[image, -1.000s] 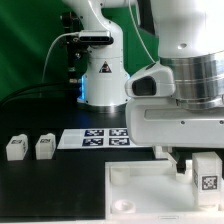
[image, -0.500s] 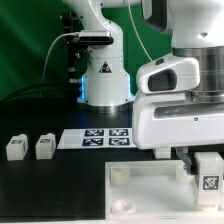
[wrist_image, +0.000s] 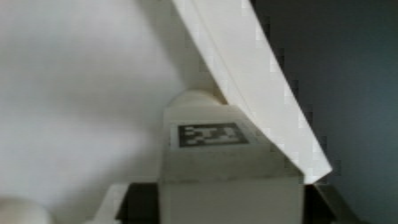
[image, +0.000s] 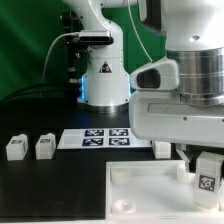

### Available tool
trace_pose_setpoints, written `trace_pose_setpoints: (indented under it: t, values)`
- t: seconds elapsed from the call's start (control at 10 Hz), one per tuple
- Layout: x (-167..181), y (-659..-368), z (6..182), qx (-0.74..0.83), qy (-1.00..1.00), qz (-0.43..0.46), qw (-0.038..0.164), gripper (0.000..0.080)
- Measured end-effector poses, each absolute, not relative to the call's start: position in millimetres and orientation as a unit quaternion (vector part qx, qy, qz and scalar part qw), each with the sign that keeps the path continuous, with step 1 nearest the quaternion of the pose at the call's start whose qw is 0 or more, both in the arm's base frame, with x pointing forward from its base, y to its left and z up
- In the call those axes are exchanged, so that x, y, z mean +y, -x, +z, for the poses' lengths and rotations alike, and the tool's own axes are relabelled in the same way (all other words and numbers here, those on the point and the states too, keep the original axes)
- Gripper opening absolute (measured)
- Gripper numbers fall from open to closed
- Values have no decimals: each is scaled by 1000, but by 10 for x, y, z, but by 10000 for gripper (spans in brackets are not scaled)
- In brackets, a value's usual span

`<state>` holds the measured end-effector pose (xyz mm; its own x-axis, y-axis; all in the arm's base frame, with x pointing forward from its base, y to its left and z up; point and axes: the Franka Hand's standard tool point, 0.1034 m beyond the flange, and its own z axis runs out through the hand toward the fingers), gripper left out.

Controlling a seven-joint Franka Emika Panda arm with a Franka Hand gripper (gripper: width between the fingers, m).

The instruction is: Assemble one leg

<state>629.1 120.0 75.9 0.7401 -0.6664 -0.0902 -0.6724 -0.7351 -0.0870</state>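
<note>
My gripper is shut on a leg, a small white post with a black-and-white tag, and holds it upright at the near right corner of the large flat white tray-like piece on the exterior view's right. In the wrist view the leg fills the gap between the dark fingers of the gripper. Its tip lies against the white piece, next to that piece's raised rim. The contact point is hidden. Two more legs lie at the exterior view's left.
The marker board lies on the black table before the robot base. A small white part sits behind the white piece, partly hidden by my arm. A green backdrop stands behind.
The arm's wrist has turned above the corner. The held leg has sunk slightly toward the white piece. The loose legs have not moved.
</note>
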Motion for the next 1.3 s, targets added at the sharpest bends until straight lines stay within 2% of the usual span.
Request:
trace_pose_setpoints:
  t: [0.3,0.4,0.6,0.7,0.8,0.9,1.0,1.2,1.3]
  values:
    - [1154,-6317,737,605,787,57,108,299]
    - [1163,-6311,733,643,754,67,112,299]
    - [1173,-6309,732,665,736,71,110,299]
    - [1172,-6307,728,657,743,70,111,364]
    - [1173,-6307,726,643,755,68,112,364]
    - [1172,-6303,726,613,780,63,110,550]
    - [1179,-6311,735,550,827,51,107,618]
    - [1225,-6322,753,401,911,24,95,643]
    - [1204,-6323,743,363,926,20,96,648]
